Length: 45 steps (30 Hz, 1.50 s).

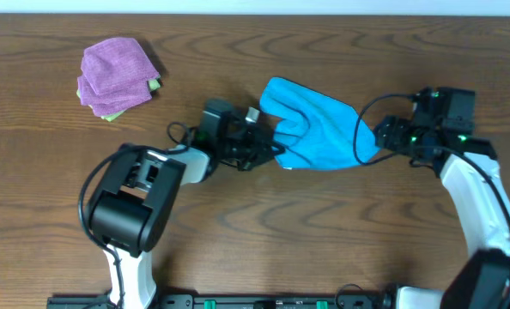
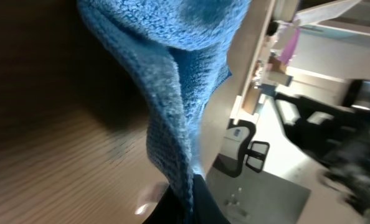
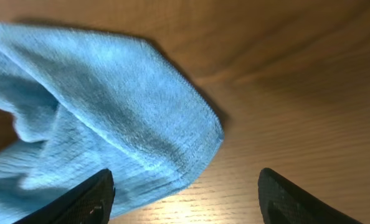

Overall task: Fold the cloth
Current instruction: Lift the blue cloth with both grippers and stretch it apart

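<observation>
Cloth (image 1: 319, 129) edge pinched in L end effector (image 1: 274, 144); R end effector (image 1: 379, 142) wide open at opp. edge.

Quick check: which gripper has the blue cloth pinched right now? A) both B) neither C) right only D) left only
D: in the left wrist view the left gripper is shut on an edge of the cloth, while the right gripper stands wide open, with the cloth's corner lying loose on the table between its fingers.
</observation>
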Tool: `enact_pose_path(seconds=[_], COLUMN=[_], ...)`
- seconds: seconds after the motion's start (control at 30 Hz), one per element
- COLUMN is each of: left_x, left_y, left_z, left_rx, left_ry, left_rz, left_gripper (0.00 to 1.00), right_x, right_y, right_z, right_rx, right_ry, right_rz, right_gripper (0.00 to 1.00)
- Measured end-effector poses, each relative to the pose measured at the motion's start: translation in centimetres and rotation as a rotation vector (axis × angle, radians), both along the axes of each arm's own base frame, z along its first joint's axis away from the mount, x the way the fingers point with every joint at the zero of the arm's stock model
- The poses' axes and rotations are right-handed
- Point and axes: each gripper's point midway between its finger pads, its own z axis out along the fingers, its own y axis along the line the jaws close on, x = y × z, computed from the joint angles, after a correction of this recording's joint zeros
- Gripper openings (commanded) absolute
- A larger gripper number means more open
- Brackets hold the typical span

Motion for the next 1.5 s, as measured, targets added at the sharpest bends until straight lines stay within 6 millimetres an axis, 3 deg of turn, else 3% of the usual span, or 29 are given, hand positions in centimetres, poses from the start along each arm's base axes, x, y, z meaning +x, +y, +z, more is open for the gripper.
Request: enact_pose_path(seconds=[0.17,0.37,0.47,0.77,0.9,1.03,1.17,1.3,1.5], left_x=[1.0,1.6,1.4,-1.9,-2.7,-2.5,-0.7,0.4,-0.2], left_y=[2.1,3.9,4.8,7.1,8.2,9.2,9.8,9.2,8.5], left_z=[0.7,1.3,0.5,-4.1,-5.1,-4.9,-3.7,-3.0,-3.2], left_rx=[-0.043,-0.068,-0.044,0.207,0.312,0.421,0.52,0.558,0.594], left_ry=[-0.005,-0.02,0.023,0.173,0.207,0.212,0.143,0.069,0.049], left_rz=[0.006,0.012,0.027,0.04,0.03,0.007,-0.016,-0.035,-0.07], left_gripper=[0.06,0.06,0.06,0.06,0.06,0.06,0.06,0.05,0.06], right_x=[0.1,0.7,0.5,0.0,-0.3,-0.4,-1.4,-1.7,-1.7], right_y=[1.0,2.2,2.9,3.8,4.1,4.5,5.3,6.3,7.5], right_z=[-3.5,-5.7,-6.6,-7.1,-7.0,-7.0,-7.8,-7.9,-7.9], right_rx=[0.071,0.166,0.218,0.284,0.303,0.322,0.343,0.385,0.458], right_ry=[0.069,0.103,0.136,0.173,0.186,0.191,0.22,0.218,0.195], right_rz=[0.018,0.015,0.006,0.0,0.004,0.004,-0.001,-0.001,-0.007], right_gripper=[0.72,0.72,0.71,0.71,0.7,0.69,0.69,0.69,0.67])
